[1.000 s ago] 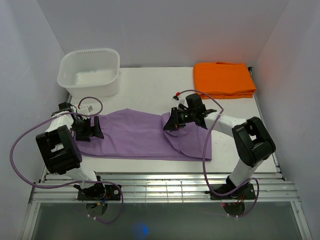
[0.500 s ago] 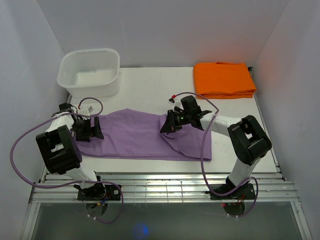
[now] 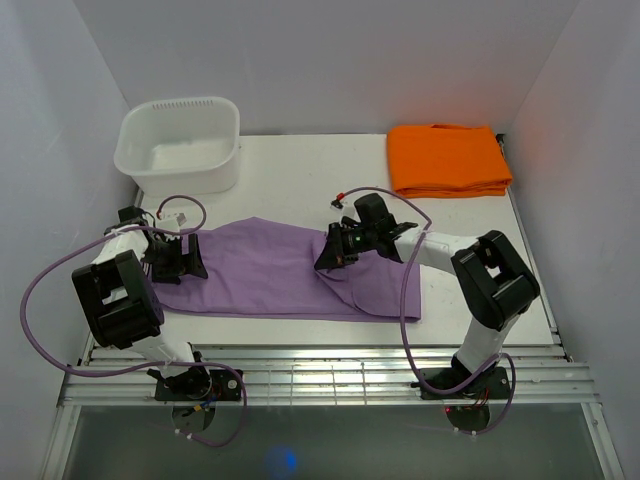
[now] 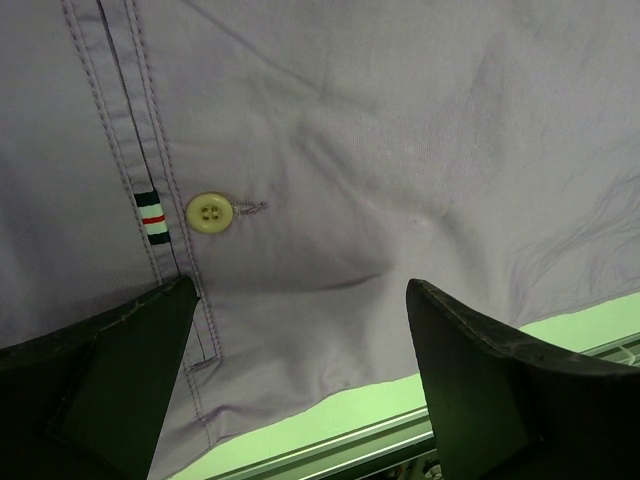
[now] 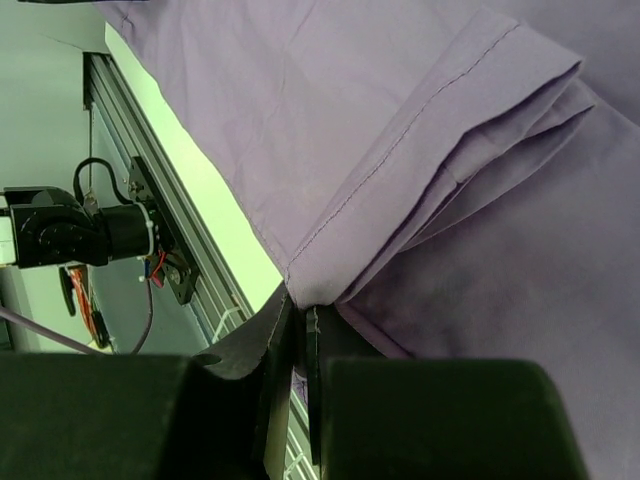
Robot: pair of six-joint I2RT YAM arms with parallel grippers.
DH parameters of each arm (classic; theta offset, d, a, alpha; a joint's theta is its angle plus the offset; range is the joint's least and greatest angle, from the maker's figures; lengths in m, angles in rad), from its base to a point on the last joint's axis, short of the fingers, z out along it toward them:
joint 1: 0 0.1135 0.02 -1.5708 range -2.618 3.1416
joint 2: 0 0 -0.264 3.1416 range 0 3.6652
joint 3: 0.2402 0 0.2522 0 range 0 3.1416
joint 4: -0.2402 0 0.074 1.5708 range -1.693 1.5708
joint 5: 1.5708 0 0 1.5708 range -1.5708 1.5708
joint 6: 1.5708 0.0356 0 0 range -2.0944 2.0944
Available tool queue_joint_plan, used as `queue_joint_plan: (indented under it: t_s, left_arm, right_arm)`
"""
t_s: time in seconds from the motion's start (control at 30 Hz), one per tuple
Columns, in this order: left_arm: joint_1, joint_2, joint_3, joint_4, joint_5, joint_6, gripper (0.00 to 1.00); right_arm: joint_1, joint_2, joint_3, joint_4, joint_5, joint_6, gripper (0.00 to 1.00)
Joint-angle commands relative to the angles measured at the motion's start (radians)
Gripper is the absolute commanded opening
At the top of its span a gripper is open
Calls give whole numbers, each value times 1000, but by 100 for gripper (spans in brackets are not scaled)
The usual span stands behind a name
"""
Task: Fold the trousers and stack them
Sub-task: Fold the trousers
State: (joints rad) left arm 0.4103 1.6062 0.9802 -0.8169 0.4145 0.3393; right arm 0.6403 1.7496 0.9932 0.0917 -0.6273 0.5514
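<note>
The lilac trousers [image 3: 270, 270] lie across the table's front half, their right end doubled back over the middle. My right gripper [image 3: 330, 256] is shut on the hem corner of that folded end [image 5: 400, 190] and holds it just above the lower layer. At the left end my left gripper [image 3: 178, 258] hovers wide open over the waistband, where a pale button [image 4: 208, 213] and a striped tab [image 4: 150, 217] show. Nothing lies between its fingers [image 4: 480, 370]. The trousers' near edge [image 4: 300, 400] ends short of the table's front rail.
A white tub [image 3: 180, 143] stands at the back left corner. A folded orange cloth [image 3: 447, 158] lies at the back right. The slotted metal rail [image 3: 330, 372] runs along the front edge, and white walls enclose the table on three sides.
My right gripper has carried the held hem a little further left over the trousers. The left arm has not moved.
</note>
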Motion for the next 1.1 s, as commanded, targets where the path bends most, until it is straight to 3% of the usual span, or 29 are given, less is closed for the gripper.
queue_joint_plan:
  t_s: [0.0, 0.77, 0.87, 0.9, 0.93, 1.07]
  left_arm:
    - [-1, -6, -15, 13, -13, 9, 98]
    - [-1, -42, -23, 7, -25, 21, 98]
    - [-1, -48, -21, 4, -16, 24, 98]
    - [-1, -51, -15, -4, -7, 29, 98]
    - [1, -55, -9, -11, 6, 35, 98]
    - [-1, -113, 41, -53, 122, 72, 98]
  right_arm:
    - [9, 14, 48, 49, -9, 18, 8]
    - [59, 103, 107, 62, -23, 50, 8]
    - [59, 120, 113, 63, -32, 50, 43]
    - [59, 122, 116, 68, -37, 50, 70]
    - [59, 120, 119, 66, -41, 48, 82]
    - [58, 79, 168, 49, -77, -5, 98]
